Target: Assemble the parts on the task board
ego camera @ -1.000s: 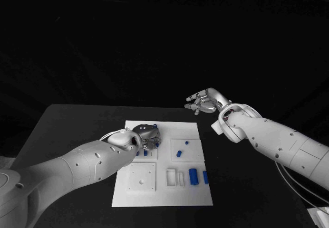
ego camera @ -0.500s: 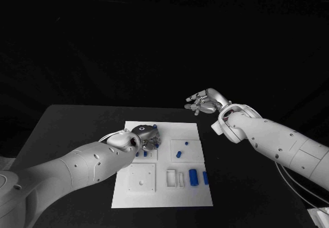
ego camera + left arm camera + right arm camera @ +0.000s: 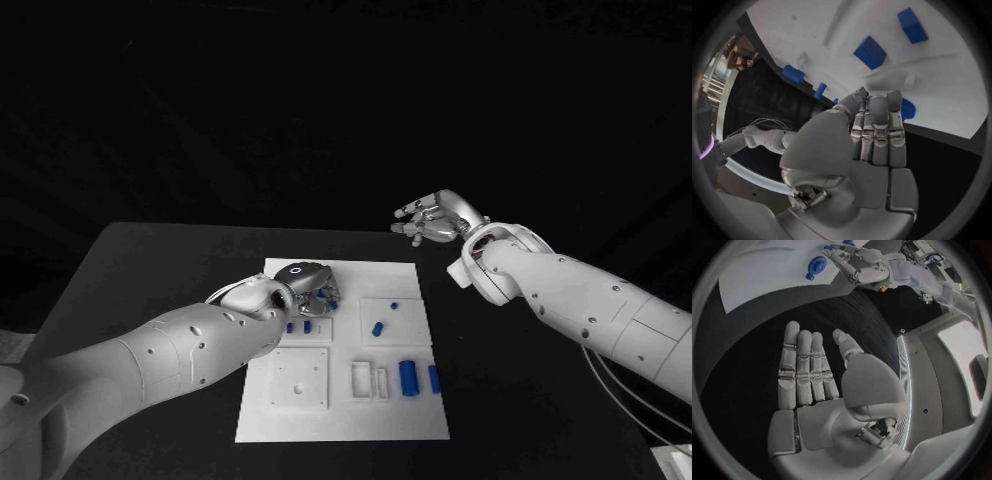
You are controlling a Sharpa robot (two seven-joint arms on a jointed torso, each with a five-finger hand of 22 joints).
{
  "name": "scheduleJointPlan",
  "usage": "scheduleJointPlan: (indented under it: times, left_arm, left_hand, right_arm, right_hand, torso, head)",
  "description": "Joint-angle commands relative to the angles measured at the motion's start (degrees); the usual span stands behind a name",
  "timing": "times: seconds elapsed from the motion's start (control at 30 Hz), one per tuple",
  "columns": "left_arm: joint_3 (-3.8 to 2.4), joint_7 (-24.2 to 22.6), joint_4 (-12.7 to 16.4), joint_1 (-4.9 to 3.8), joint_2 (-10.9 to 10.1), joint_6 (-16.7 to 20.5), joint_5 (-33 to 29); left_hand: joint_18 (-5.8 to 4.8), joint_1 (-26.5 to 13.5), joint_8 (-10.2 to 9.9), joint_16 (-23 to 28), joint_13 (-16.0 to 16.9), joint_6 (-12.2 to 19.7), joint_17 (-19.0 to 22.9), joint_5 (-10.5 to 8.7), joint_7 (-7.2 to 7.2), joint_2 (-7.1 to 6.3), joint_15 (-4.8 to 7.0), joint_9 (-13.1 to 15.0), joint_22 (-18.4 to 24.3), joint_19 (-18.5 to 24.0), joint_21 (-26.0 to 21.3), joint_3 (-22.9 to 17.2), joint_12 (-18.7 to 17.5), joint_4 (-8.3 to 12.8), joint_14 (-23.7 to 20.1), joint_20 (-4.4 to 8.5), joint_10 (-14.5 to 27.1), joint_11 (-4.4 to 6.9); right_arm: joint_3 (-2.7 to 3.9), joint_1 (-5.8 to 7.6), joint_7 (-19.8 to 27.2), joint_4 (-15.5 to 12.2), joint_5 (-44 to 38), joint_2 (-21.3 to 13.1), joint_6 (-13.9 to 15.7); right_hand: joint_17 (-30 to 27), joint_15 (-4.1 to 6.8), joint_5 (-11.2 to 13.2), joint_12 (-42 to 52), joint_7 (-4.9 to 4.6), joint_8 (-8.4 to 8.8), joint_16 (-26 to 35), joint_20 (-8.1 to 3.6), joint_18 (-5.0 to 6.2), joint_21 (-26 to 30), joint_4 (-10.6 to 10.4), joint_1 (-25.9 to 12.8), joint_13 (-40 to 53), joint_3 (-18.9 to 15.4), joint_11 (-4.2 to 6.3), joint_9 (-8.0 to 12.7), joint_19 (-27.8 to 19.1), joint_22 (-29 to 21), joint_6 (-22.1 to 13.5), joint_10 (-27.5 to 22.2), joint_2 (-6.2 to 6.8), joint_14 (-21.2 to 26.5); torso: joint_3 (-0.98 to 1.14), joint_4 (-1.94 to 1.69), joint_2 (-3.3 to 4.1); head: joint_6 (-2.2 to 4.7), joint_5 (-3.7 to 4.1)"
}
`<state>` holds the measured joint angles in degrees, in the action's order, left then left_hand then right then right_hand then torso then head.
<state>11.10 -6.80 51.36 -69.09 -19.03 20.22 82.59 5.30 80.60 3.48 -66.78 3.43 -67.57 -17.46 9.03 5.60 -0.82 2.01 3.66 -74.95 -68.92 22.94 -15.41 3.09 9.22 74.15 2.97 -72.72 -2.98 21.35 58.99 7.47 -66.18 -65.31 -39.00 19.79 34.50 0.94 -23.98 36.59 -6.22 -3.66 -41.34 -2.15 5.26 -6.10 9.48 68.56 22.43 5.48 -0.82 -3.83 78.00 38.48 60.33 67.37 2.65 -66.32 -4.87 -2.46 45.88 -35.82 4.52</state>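
No legible text, labels, brands or numbers anywhere; task board [image 3: 346,400] and the blue parts [image 3: 408,376] carry no readable markings; nothing readable on either arm or hand.

Head view: the left hand [image 3: 306,288] covers the far-left section of the task board [image 3: 411,425]; its fingertips and whatever lies beneath them are hidden. The small blue parts [image 3: 378,326] are blocks and cylinders. Left wrist view: a round blue part [image 3: 907,108] is half hidden behind the fingers [image 3: 877,131]; contact cannot be told.
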Motion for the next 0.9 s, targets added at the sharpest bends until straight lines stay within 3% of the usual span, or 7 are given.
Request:
scheduleJointPlan:
  times: [0.03,0.2,0.37,0.63,0.73,0.9]
  left_arm:
    - [-1.12,-0.42,1.29,-0.02,-0.56,1.61,-2.78]
    - [-2.95,0.24,3.29,-0.09,-1.96,0.81,-4.14]
    - [-3.89,1.14,5.77,-0.60,-4.10,-0.81,-5.20]
    - [-4.15,2.61,9.33,-1.41,-8.27,-2.75,-5.89]
    - [-4.15,2.90,9.87,-1.48,-9.46,-2.89,-5.94]
    - [-4.15,3.32,10.05,-1.52,-10.78,-3.34,-5.96]
  left_hand:
    - [0.52,-0.06,0.08,-0.24,-0.07,-0.30,-0.07,0.14,0.05,0.38,-0.08,-0.03,-1.20,-0.25,0.18,0.13,0.23,0.17,0.45,0.03,0.07,0.07]
    - [0.54,-0.12,0.08,-0.26,-0.07,-0.27,-0.09,0.11,0.07,0.41,-0.09,-0.03,-1.19,-0.27,0.27,0.11,0.22,0.18,0.51,0.02,0.13,0.05]
    - [0.54,-0.12,0.08,-0.26,-0.07,-0.27,-0.09,0.11,0.07,0.41,-0.09,-0.03,-1.19,-0.27,0.27,0.11,0.22,0.18,0.51,0.02,0.13,0.05]
    - [0.55,-0.23,0.08,-0.28,-0.07,-0.22,-0.15,-0.09,0.06,0.47,-0.10,-0.03,-1.16,-0.16,0.37,0.12,0.22,0.19,0.54,-0.02,0.15,0.05]
    - [0.54,-0.18,0.08,-0.29,-0.07,-0.19,-0.17,-0.13,0.07,0.47,-0.10,-0.03,-1.16,-0.14,0.40,0.15,0.22,0.20,0.54,-0.01,0.20,0.04]
    - [0.54,-0.15,0.09,-0.26,-0.07,-0.23,-0.17,-0.25,0.07,0.44,-0.10,-0.02,-1.15,-0.11,0.42,0.21,0.22,0.20,0.54,-0.02,0.20,0.04]
  right_arm:
    - [0.02,0.00,0.54,0.06,0.02,0.01,-0.14]
    - [0.02,0.00,0.53,0.13,0.02,-0.10,-0.14]
    - [0.02,0.00,0.49,0.17,0.05,-0.29,-0.17]
    - [0.02,0.00,0.47,0.28,0.15,-0.56,-0.21]
    - [0.02,0.00,0.49,0.35,0.19,-0.61,-0.23]
    - [0.02,0.00,0.53,0.42,0.21,-0.65,-0.25]
  right_hand:
    - [-0.10,0.03,-0.21,0.18,-0.09,0.07,-0.35,0.06,-0.86,-0.39,-0.02,-0.25,-0.10,-0.09,0.00,0.02,-0.29,-0.05,0.46,-0.14,0.15,0.35]
    - [-0.10,0.03,-0.21,0.18,-0.09,0.07,-0.35,0.06,-0.86,-0.39,-0.02,-0.25,-0.10,-0.09,0.00,0.02,-0.29,-0.05,0.46,-0.14,0.15,0.35]
    - [-0.10,0.03,-0.21,0.18,-0.09,0.07,-0.35,0.06,-0.86,-0.39,-0.02,-0.25,-0.10,-0.09,0.00,0.02,-0.29,-0.05,0.46,-0.14,0.15,0.35]
    - [-0.17,0.05,-0.32,0.21,-0.07,0.08,-0.43,0.05,-0.86,-0.81,0.05,-0.34,-0.15,0.07,0.01,0.02,-0.43,-0.35,0.51,-0.12,0.20,0.35]
    - [-0.17,0.05,-0.32,0.21,-0.07,0.08,-0.43,0.05,-0.86,-0.81,0.05,-0.34,-0.15,0.07,0.01,0.02,-0.43,-0.35,0.51,-0.12,0.20,0.35]
    - [-0.17,0.05,-0.32,0.21,-0.07,0.08,-0.43,0.05,-0.86,-0.81,0.05,-0.34,-0.15,0.07,0.01,0.02,-0.43,-0.35,0.51,-0.12,0.20,0.35]
  torso:
    - [-0.02,-0.09,-0.03]
    - [0.01,-0.15,-0.12]
    - [0.03,-0.13,-0.08]
    - [0.02,-0.16,-0.03]
    - [-0.07,-0.16,0.01]
    - [-0.05,-0.05,0.03]
  head:
    - [0.10,-0.21]
    - [0.25,-0.37]
    - [0.28,-0.52]
    - [0.36,-0.85]
    - [0.32,-1.00]
    - [0.23,-1.19]
